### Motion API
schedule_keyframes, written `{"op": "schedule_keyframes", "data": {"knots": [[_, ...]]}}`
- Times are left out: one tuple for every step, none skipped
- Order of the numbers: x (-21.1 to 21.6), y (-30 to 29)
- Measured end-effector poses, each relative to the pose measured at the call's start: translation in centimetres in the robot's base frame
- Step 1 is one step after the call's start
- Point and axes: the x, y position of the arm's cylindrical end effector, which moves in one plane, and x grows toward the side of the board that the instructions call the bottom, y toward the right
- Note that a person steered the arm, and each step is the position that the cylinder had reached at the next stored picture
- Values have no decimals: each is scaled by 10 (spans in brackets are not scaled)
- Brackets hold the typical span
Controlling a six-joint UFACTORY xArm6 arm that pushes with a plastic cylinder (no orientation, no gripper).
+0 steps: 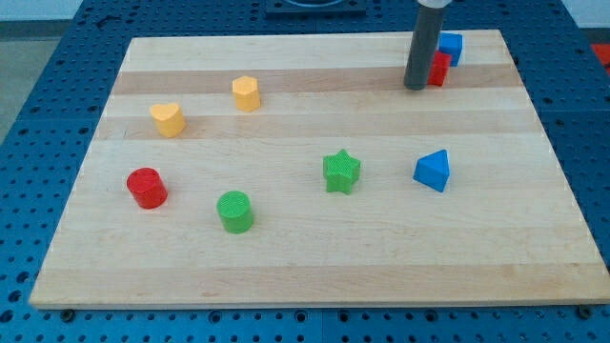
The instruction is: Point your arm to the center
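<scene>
Tip [416, 88] beside red block [439, 69], wooden board [305, 257].

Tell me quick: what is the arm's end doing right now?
No gripper: my tip holds nothing, resting near the view's top right, just left of the red block and blue block.

My tip [416, 88] at the board's [286, 257] top right, just left of two touching blocks [439, 69].

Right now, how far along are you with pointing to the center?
Nothing looks done yet. My tip sits near the board's top right, just left of the red block and blue block. Left: sliding toward the middle, near the green star.
</scene>
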Motion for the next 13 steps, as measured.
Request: {"op": "schedule_keyframes", "data": {"knots": [[0, 0], [-20, 21], [-31, 39], [-11, 32], [57, 11], [59, 10], [64, 39], [70, 57], [70, 57], [99, 35], [119, -1], [119, -2], [94, -70]]}}
